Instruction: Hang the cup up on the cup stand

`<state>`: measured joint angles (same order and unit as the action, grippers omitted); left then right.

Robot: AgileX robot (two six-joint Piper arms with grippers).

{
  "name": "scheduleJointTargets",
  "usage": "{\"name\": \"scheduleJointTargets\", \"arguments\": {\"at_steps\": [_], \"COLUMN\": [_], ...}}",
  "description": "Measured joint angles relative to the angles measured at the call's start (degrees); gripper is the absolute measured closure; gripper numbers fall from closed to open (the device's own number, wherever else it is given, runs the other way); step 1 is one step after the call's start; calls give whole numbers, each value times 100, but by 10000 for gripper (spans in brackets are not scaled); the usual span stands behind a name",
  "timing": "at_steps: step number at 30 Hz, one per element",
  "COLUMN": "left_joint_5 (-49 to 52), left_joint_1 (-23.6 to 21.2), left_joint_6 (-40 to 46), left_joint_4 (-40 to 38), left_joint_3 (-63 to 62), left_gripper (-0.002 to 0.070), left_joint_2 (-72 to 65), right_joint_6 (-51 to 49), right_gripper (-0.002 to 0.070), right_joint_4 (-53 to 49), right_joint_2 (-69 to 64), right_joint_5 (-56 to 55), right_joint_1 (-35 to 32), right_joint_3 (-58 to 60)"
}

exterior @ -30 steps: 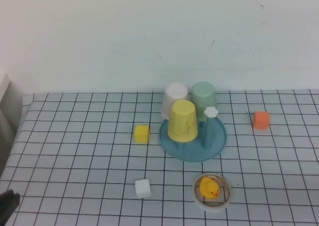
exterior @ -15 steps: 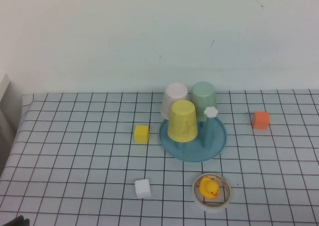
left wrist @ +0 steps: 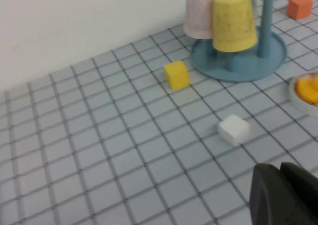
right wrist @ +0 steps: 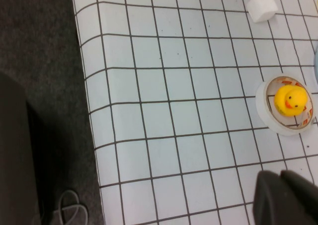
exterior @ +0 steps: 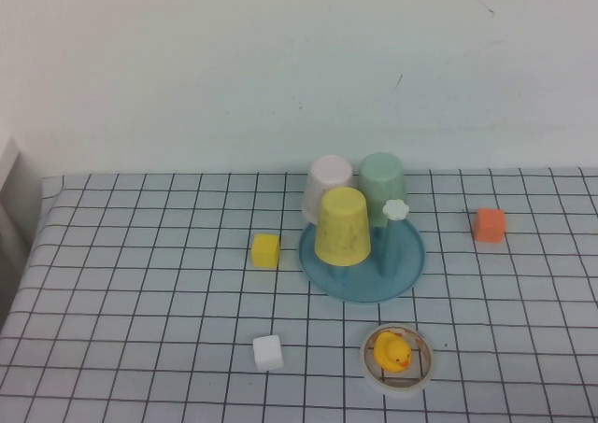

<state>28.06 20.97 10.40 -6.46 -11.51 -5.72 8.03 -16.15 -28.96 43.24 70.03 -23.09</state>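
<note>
On the round blue plastic cup stand (exterior: 406, 272) toward the far middle of the table, I see the plain yellow tapered plastic cup (exterior: 342, 225) already sitting upside down over one of the pegs, its rim clear of the tray floor in the left wrist view. Just behind it stand a pale pink cup (exterior: 328, 182) and a pale green cup (exterior: 382, 182), and one peg with a white flower knob (exterior: 396, 210) stands bare beside the yellow cup.

I judge the hanging itself done, so the step in hand is pulling clear and parking. Neither arm shows in the high view. The left gripper (left wrist: 285, 195) appears only as a dark shape at the edge of its own wrist view, low over the near part of the table and well apart from the stand; it is closed. The right gripper (right wrist: 285, 197) is likewise a dark shape above the near table edge, close to a yellow rubber duck in a white ring (right wrist: 286, 103), and it is closed too.

Next I would only confirm the cup hangs steady.
</note>
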Motion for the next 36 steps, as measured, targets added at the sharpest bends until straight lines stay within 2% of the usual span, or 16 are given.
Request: {"name": "scheduleJointTargets", "arguments": {"at_steps": [5, 10, 12, 15, 21, 36], "left_joint_5": [-365, -2020, -2370, -2168, -1061, -977], "left_joint_1": [-568, -1136, -1266, -1328, -1442, -1442], "left_joint_6": [-222, -824, -969, -1127, -1225, -1466], "left_joint_4": [566, 1104, 1139, 1083, 765, 719], "left_joint_3": [157, 1054, 1251, 1262, 1252, 1252], "left_gripper": [675, 675, 675, 675, 675, 675], "left_joint_2": [577, 648, 648, 648, 648, 648], "right_joint_6": [0, 0, 0, 0, 0, 0], "right_gripper": [678, 678, 678, 678, 678, 678], "right_joint_4": [0, 0, -9, -9, -27, -36], "right_joint_2": [10, 10, 10, 10, 10, 10], "right_joint_5": [0, 0, 0, 0, 0, 0], "right_joint_1": [0, 0, 0, 0, 0, 0], "right_joint_3": [0, 0, 0, 0, 0, 0]}}
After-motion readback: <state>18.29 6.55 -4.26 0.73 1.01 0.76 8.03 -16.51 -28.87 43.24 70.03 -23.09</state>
